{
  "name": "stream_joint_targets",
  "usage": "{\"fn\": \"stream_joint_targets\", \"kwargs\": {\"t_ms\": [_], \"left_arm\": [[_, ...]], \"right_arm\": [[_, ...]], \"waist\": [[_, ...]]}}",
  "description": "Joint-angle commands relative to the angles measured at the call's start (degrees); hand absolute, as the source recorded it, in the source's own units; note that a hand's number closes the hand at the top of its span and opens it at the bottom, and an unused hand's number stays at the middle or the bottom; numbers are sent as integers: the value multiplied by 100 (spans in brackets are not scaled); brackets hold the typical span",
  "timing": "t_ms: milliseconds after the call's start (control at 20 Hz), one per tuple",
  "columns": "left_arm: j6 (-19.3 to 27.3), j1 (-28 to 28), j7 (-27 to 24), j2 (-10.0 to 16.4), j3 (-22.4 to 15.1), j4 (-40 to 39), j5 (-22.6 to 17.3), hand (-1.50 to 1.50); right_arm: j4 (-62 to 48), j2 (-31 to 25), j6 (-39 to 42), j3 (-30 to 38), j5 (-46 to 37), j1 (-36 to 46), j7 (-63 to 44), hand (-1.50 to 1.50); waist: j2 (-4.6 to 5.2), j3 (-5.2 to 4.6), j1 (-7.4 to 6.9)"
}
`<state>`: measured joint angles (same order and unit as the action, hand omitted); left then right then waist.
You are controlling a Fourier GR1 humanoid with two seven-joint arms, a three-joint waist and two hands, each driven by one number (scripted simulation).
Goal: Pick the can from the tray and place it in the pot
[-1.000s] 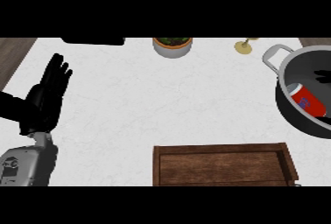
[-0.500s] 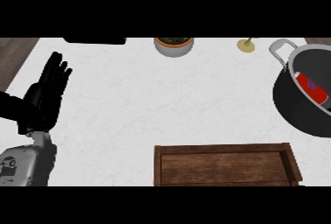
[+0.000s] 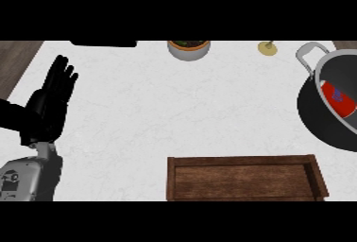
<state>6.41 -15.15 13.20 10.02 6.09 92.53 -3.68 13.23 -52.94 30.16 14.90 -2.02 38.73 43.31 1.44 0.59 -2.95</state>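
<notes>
A red can with a blue label (image 3: 339,99) lies inside the black pot (image 3: 317,116) at the right edge of the head view. The pot has a grey loop handle (image 3: 307,51) at its far side. A brown wooden tray (image 3: 245,178) sits at the bottom centre with nothing in it. My left hand (image 3: 50,103) rests open at the left, fingers straight and pointing up, far from the tray and pot. No right hand shows.
A small white bowl with dark contents (image 3: 188,48) stands at the far edge, centre. A small yellowish object (image 3: 267,47) sits to its right. A dark flat item (image 3: 105,43) lies at the far left. The counter (image 3: 181,108) is white marble.
The view has shifted, so the pot and can sit further right in the picture. The left hand has stayed in place.
</notes>
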Motion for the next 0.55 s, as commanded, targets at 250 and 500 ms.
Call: {"fn": "stream_joint_targets", "kwargs": {"t_ms": [250, 500], "left_arm": [[-23, 103, -53, 66, 116, -9, -41, 0], [-32, 63, -73, 69, 123, 10, -54, 0]], "right_arm": [[61, -491, 1436, 51, 162, -298, 617, -150], [180, -403, 1438, -28, 180, -473, 612, -150]], "waist": [[7, 15, 63], [19, 25, 58]]}}
